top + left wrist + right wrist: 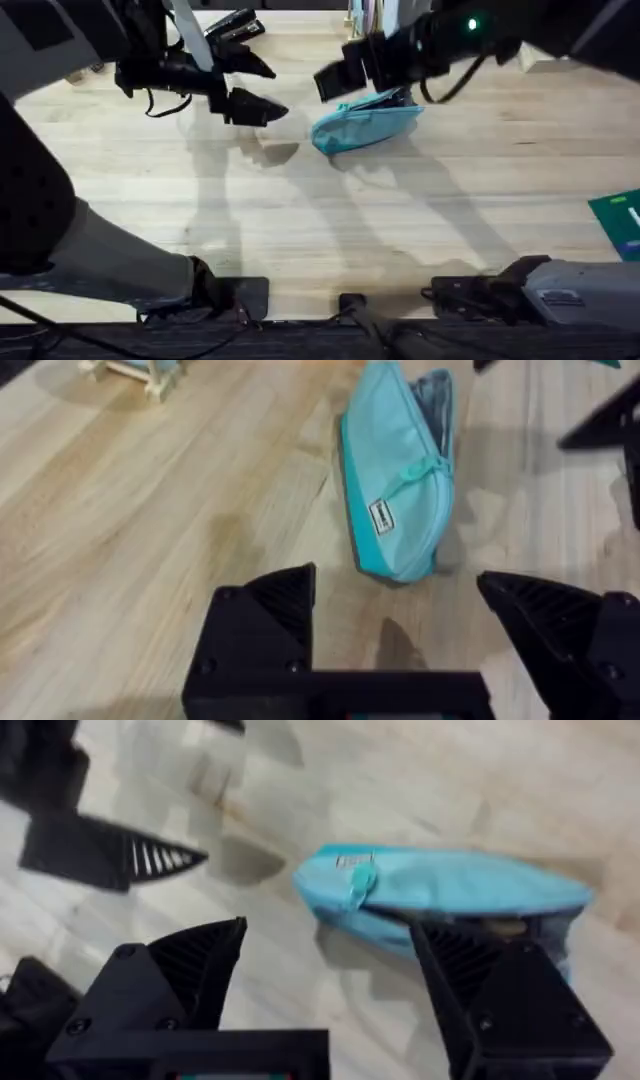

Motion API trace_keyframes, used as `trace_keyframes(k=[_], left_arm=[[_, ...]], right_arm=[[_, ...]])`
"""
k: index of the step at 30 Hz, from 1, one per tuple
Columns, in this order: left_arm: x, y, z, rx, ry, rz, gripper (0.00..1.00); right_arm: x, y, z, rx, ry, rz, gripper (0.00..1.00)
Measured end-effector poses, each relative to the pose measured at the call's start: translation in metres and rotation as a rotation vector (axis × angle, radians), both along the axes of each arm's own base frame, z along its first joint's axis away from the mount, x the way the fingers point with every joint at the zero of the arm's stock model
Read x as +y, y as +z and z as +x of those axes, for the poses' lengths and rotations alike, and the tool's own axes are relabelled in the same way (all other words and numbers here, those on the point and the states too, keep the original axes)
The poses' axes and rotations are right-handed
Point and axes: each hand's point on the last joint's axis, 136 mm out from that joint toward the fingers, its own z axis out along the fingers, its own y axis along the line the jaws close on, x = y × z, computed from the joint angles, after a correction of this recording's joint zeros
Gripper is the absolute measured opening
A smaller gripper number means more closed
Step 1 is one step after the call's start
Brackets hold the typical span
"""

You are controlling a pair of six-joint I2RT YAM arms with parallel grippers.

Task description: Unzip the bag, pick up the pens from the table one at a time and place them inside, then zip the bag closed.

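Lying on the pale plank table (300, 210), the teal bag (365, 124), both claws apart.

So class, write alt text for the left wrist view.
A light teal bag lies on the wooden table, its zipper partly open at the far end. The left gripper hovers short of it, black fingers spread apart.
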Motion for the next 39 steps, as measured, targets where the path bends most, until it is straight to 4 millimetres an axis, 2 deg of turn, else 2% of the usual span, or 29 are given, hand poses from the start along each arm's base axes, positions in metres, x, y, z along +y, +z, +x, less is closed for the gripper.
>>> trace_keyframes(k=[3,5,15,18,24,33,39], left_arm=[[0.003,-0.003,-0.004,0.003,-0.007,0.018,0.995],[0.004,-0.004,-0.006,-0.004,-0.016,0.024,0.996],[0.004,-0.007,-0.012,-0.057,-0.066,0.056,0.995],[0.004,-0.007,-0.012,-0.064,-0.069,0.057,0.996],[0.004,-0.007,-0.012,-0.069,-0.072,0.058,0.993],[0.004,-0.007,-0.012,-0.073,-0.074,0.059,0.994],[0.004,-0.007,-0.012,-0.073,-0.074,0.059,0.995]], right_arm=[[0.003,0.007,0.011,-0.027,-0.002,-0.005,0.998],[0.005,0.004,0.015,-0.024,-0.001,-0.013,0.998],[0.013,-0.058,0.030,0.083,0.011,-0.091,0.994],[0.015,-0.065,0.032,0.091,0.012,-0.097,0.973],[0.013,-0.076,0.030,0.122,0.015,-0.118,0.838],[0.012,-0.076,0.030,0.120,0.015,-0.122,0.522],[0.012,-0.076,0.030,0.119,0.014,-0.124,0.413]])
